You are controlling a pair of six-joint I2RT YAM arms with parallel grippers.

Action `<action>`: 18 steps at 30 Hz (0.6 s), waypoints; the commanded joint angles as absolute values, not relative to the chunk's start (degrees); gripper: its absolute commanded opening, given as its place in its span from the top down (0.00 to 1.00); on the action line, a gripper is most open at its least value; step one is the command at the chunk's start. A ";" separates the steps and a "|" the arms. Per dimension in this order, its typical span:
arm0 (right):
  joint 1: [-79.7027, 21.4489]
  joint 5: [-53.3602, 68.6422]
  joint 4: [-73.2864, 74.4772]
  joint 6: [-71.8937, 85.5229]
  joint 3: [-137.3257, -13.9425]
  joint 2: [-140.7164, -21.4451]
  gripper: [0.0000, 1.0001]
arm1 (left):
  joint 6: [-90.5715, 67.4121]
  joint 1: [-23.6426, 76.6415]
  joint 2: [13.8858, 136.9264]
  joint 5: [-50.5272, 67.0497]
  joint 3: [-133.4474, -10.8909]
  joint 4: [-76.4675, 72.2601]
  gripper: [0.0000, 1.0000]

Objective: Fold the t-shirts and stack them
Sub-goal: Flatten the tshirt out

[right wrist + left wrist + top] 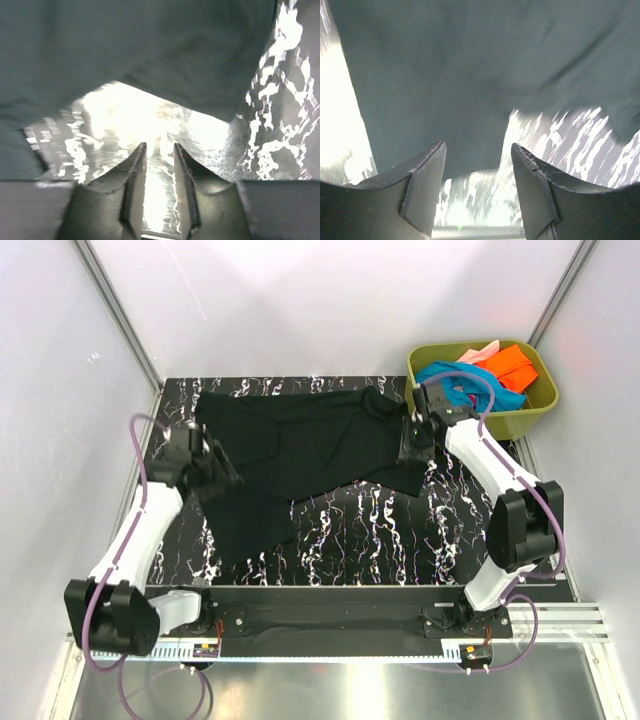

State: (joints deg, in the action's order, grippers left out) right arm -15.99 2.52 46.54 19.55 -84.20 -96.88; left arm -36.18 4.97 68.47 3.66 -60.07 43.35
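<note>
The large black t-shirt (300, 450) lies crumpled and partly spread across the back half of the marbled table. My left gripper (225, 478) is raised at the shirt's left edge. In the left wrist view it (478, 145) is open and empty, with the black cloth (470, 75) just ahead of the fingertips. My right gripper (412, 452) is at the shirt's right edge. In the right wrist view it (159, 145) has its jaws a narrow gap apart and empty, with the cloth (150, 45) ahead. The teal (455, 380), orange (515, 365) and pink (480, 352) t-shirts lie bundled in the tub.
The olive-green tub (520, 422) stands at the back right corner, just behind my right arm. Bare black-and-white marbled table (380, 530) shows in front of the shirt. White walls close in the left, back and right sides.
</note>
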 commanded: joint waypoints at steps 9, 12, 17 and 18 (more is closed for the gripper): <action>-12.57 5.01 38.41 23.82 -76.29 -96.07 0.60 | -55.44 6.24 53.70 -4.30 -44.05 54.57 0.40; -12.57 4.84 39.11 23.29 -76.03 -95.19 0.60 | -57.39 6.50 54.05 -4.13 -41.15 55.81 0.42; -12.57 4.57 39.20 22.50 -74.88 -93.08 0.61 | -60.90 8.34 56.24 -6.23 -38.67 58.44 0.42; -12.57 4.40 39.11 22.33 -74.45 -92.73 0.60 | -61.34 8.52 57.03 -6.59 -38.41 58.53 0.42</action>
